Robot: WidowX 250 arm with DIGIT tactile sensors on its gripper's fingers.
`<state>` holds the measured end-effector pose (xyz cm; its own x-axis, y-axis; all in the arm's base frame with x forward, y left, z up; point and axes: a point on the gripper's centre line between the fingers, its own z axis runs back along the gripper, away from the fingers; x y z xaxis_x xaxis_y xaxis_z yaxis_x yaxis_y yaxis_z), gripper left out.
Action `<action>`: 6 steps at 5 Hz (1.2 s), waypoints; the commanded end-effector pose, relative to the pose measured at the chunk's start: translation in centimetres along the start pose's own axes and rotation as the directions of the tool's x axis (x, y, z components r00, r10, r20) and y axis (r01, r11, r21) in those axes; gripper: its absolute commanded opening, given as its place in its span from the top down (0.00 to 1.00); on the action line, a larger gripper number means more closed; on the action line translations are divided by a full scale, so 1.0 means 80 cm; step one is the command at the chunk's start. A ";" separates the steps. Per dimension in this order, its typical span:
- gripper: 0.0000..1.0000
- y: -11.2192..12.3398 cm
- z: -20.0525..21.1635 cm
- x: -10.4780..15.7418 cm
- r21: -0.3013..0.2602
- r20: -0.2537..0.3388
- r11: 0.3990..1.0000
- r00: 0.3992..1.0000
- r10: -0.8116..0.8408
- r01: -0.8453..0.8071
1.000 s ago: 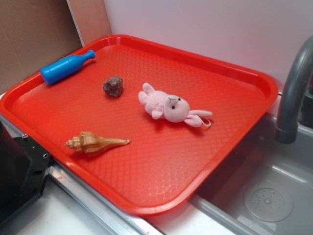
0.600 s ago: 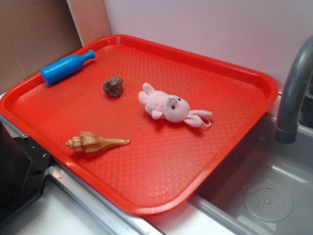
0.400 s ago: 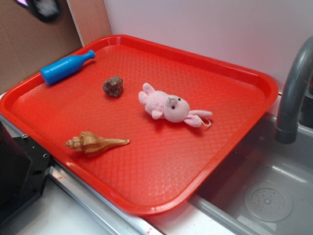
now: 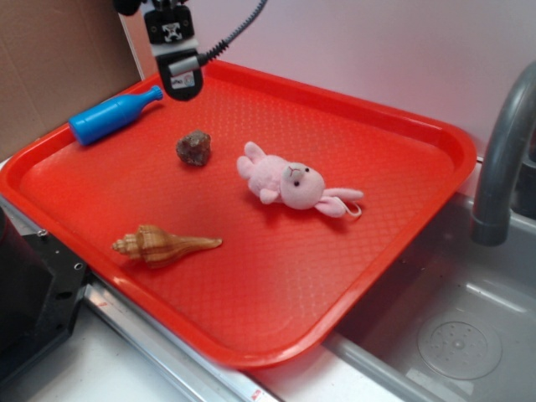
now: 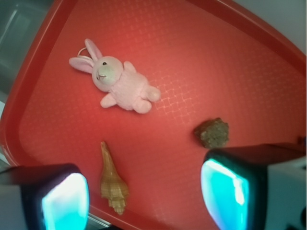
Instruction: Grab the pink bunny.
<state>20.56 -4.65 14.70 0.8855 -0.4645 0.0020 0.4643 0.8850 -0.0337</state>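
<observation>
A red tray point(image 4: 402, 218) fills most of the exterior view. The pink bunny point(image 4: 289, 182) lies on its back near the tray's centre, head toward 3 o'clock, ears trailing toward the right rim, nothing touching it. A brown rock point(image 4: 193, 147) sits at roughly 10 o'clock from the bunny, near but apart. A seashell point(image 4: 163, 244) lies at about 8 o'clock from the bunny, well apart, close to the front rim. A blue toy bottle point(image 4: 113, 115) rests against the far left rim.

The gripper point(image 4: 182, 84) hangs at the upper left, above the far edge of the tray at about 11 o'clock from the bunny, well apart from it, with a cable running off the top.

In the wrist view the bunny point(image 5: 112, 81) is at the upper left, the rock point(image 5: 212, 132) toward the right and the seashell point(image 5: 112, 181) low centre. Two fingers point(image 5: 64, 199) frame the bottom corners, widely spread, with nothing between them.

A grey faucet point(image 4: 502, 159) stands over a sink point(image 4: 456, 335) at the right.
</observation>
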 end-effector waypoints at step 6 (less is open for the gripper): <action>0.00 -0.055 -0.085 0.068 0.134 -0.065 0.620 0.632 -0.773 0.773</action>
<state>23.75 -10.83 6.72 0.2016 -0.9770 -0.0695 0.9781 0.1970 0.0669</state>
